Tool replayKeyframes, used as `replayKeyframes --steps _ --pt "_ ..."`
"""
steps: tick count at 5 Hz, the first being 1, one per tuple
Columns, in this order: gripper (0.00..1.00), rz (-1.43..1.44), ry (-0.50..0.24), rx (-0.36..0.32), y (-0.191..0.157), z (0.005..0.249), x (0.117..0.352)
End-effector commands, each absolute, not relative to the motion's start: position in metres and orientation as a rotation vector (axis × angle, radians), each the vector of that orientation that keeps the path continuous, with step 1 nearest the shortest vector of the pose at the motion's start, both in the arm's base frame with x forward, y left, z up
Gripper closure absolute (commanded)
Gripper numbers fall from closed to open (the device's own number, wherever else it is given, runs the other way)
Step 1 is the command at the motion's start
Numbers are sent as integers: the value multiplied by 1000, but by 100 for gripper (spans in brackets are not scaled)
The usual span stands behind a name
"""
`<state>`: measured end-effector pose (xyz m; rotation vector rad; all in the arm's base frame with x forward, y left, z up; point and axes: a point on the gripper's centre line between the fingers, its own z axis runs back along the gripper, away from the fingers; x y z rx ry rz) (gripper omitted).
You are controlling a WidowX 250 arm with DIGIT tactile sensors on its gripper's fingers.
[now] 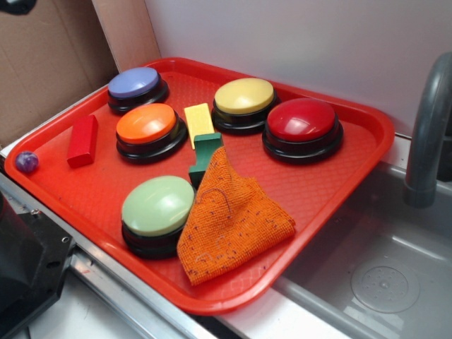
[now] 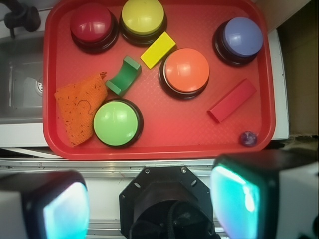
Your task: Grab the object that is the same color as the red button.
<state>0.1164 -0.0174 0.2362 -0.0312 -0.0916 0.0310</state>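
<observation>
Beside a grey sink, the red tray (image 1: pixel 353 152) holds the red block (image 2: pixel 232 100) just beside the orange button (image 2: pixel 186 70), while my pincer (image 2: pixel 149 204) hovers wide open and empty, and red-on-red could make me misjudge its edges.

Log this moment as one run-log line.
phase: pre-grasp | gripper: open, above tray edge | target: red block, untouched | reference: red button
</observation>
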Motion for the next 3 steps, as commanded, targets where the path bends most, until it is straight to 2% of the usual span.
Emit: replayKeyframes --steps 1,3 --pt "0 31 -92 -31 -17 236 116" --pt "0 245 -92 -70 9 224 132"
